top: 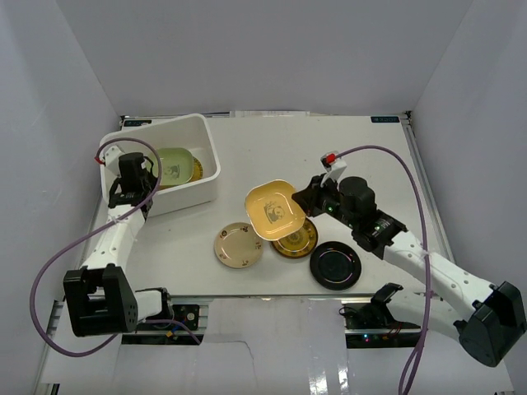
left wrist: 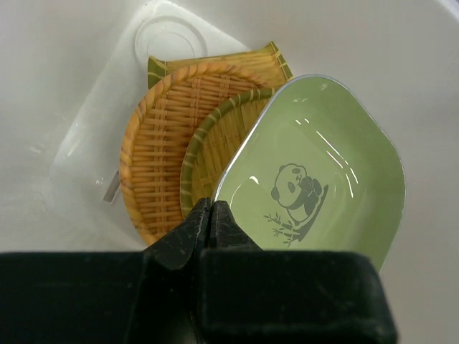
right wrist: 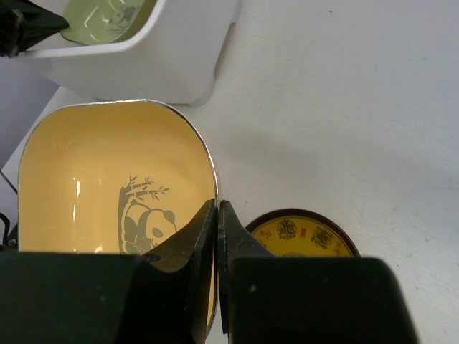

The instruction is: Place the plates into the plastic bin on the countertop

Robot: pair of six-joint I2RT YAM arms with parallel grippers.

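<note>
Two glossy plates, likely light yet slippery, sit pinched by their rims: yellow plate [right wrist: 93, 179] before the right jaws, green plate [left wrist: 315, 179] before the left jaws, inside the plastic bin [top: 188, 194].

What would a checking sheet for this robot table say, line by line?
Surface: white countertop, flat.
Job's things: green plate and woven plates in plastic bin; yellow plate lifted; cream plate, gold-patterned plate and black plate on countertop.
Clutter: nothing seen.
Grippers: left gripper pinches green plate's rim; right gripper pinches yellow plate's rim.
Cables: a purple cable loops off each arm.
Surroundings: grey walls.
</note>
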